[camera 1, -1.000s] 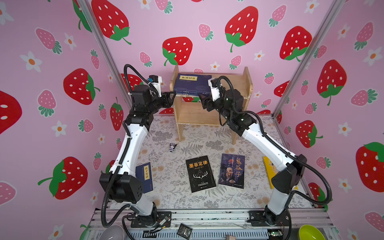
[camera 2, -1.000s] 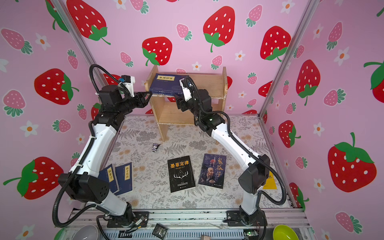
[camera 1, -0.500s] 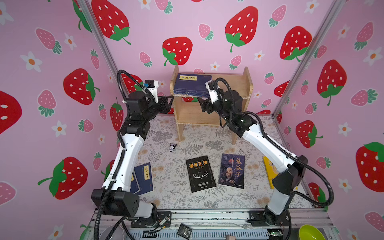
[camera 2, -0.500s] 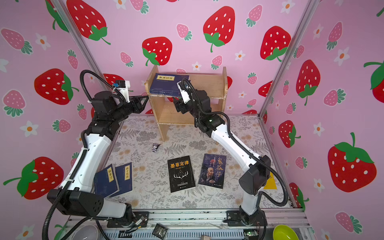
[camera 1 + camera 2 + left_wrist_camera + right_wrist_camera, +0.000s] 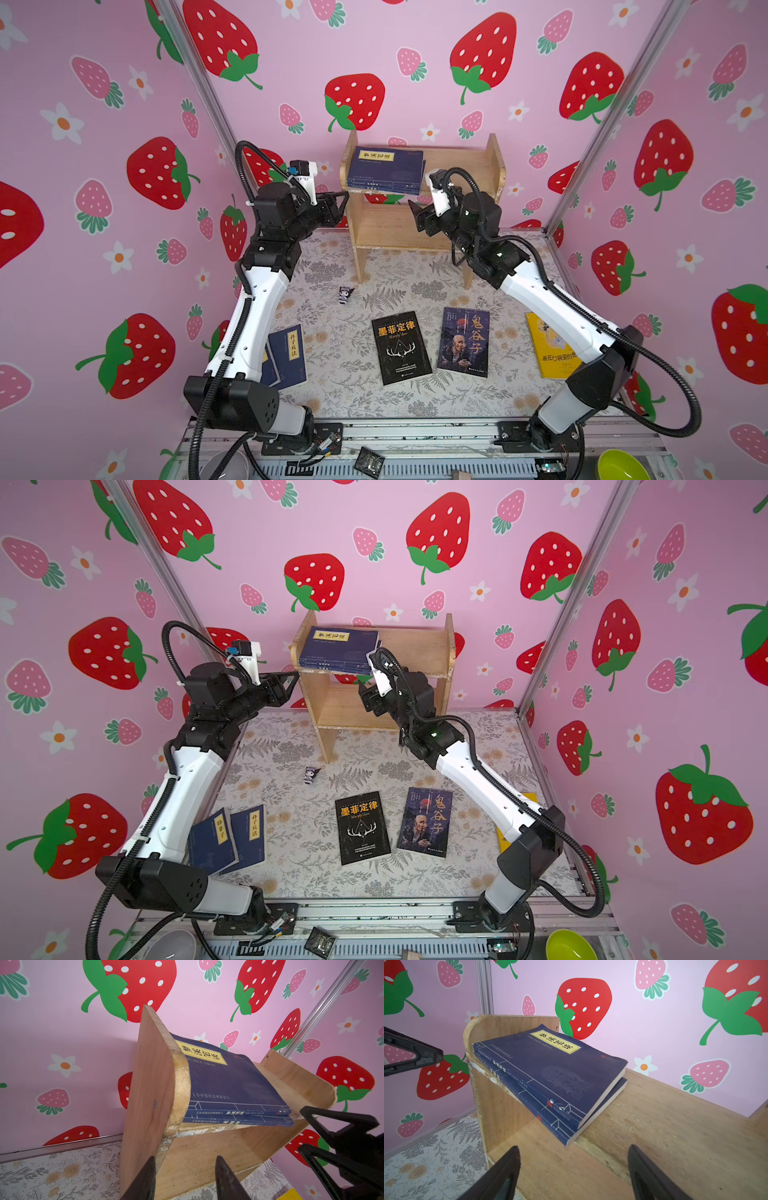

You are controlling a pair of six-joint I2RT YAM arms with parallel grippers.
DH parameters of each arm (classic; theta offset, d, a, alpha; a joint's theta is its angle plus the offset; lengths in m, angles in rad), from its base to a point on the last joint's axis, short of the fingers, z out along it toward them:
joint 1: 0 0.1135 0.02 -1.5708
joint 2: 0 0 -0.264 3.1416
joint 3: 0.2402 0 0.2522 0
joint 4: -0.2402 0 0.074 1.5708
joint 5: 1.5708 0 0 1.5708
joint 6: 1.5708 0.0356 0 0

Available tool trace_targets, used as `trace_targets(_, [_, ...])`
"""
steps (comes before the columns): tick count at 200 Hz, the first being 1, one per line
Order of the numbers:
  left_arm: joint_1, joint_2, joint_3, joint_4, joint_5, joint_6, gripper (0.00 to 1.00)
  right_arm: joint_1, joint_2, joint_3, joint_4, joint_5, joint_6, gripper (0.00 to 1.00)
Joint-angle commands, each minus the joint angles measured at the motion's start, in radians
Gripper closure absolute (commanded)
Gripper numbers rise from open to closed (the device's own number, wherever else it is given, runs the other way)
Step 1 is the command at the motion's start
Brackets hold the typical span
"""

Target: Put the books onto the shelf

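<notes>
The wooden shelf (image 5: 461, 166) stands at the back of the table. Two navy books (image 5: 388, 170) (image 5: 338, 648) lie stacked flat on its top tier against the left side panel, spines overhanging the front edge (image 5: 228, 1084) (image 5: 550, 1070). My left gripper (image 5: 343, 203) (image 5: 185, 1159) hovers open and empty just left of the shelf's left panel. Open and empty too, my right gripper (image 5: 413, 212) (image 5: 574, 1149) hangs before the lower tier, below the stack. More books lie on the table: navy (image 5: 249, 833) (image 5: 208, 841), black with antlers (image 5: 401, 347), old man's face (image 5: 464, 340), and yellow (image 5: 550, 353) partly under the right arm.
A tiny dark figurine (image 5: 345, 294) stands on the floral mat in front of the shelf's left leg. Pink strawberry walls close in on three sides. A green bowl (image 5: 621, 465) sits off the table's front right corner.
Both grippers have drawn back a little from the navy stack on the top tier, staying at about the same height. The books have not moved.
</notes>
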Motion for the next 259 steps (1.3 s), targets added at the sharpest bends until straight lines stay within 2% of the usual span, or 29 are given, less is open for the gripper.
trace_targets(1, [-0.001,-0.014,-0.001,0.031,0.009,-0.003,0.53,-0.002,0.045,0.061,0.038,0.007,-0.025,0.2])
trace_targets(34, [0.0,-0.03,-0.008,0.021,-0.005,0.01,0.53,-0.011,0.092,0.113,0.042,0.017,-0.008,0.27])
trace_targets(70, [0.0,-0.035,-0.01,0.015,-0.013,0.017,0.53,-0.026,0.135,0.157,0.031,0.024,0.006,0.44])
trace_targets(87, [-0.001,-0.036,-0.012,0.015,-0.014,0.018,0.53,-0.03,0.148,0.17,0.029,0.012,0.005,0.48])
trace_targets(99, [-0.001,-0.036,-0.012,0.015,-0.019,0.018,0.53,-0.032,0.157,0.18,0.022,-0.005,-0.005,0.55])
trace_targets(108, [0.0,-0.037,-0.014,0.015,-0.02,0.018,0.53,-0.031,0.164,0.192,0.011,-0.014,-0.01,0.56])
trace_targets(125, [-0.001,-0.038,-0.015,0.016,-0.022,0.018,0.53,-0.032,0.161,0.195,-0.006,-0.074,-0.029,0.49])
trace_targets(128, [-0.001,-0.038,-0.016,0.017,-0.022,0.018,0.53,-0.031,0.159,0.191,-0.008,-0.086,-0.031,0.44])
trace_targets(137, [-0.001,-0.038,-0.018,0.018,-0.024,0.019,0.53,-0.032,0.148,0.181,-0.01,-0.112,-0.028,0.38])
trace_targets(150, [0.0,-0.035,-0.015,0.02,-0.024,0.017,0.52,-0.032,0.125,0.172,-0.006,-0.125,-0.007,0.36])
trace_targets(157, [-0.001,-0.033,-0.015,0.022,-0.024,0.016,0.52,-0.032,0.116,0.171,-0.006,-0.125,0.004,0.34])
trace_targets(169, [0.0,-0.03,-0.016,0.027,-0.024,0.012,0.52,-0.032,0.094,0.18,-0.006,-0.104,0.04,0.25])
trace_targets(180, [0.0,-0.025,-0.014,0.034,-0.023,0.008,0.52,-0.031,0.076,0.202,-0.009,-0.023,0.11,0.17])
trace_targets(196, [0.001,-0.015,-0.008,0.049,-0.024,-0.008,0.52,-0.034,0.084,0.284,-0.075,0.156,0.301,0.13])
trace_targets(208, [0.0,-0.006,-0.001,0.061,-0.024,-0.023,0.52,-0.037,0.111,0.366,-0.165,0.226,0.42,0.11])
trace_targets(235, [0.0,0.011,0.015,0.081,-0.01,-0.046,0.51,-0.037,0.197,0.545,-0.29,0.166,0.508,0.12])
trace_targets(259, [-0.001,0.021,0.027,0.09,0.008,-0.061,0.51,-0.039,0.245,0.609,-0.31,0.148,0.528,0.12])
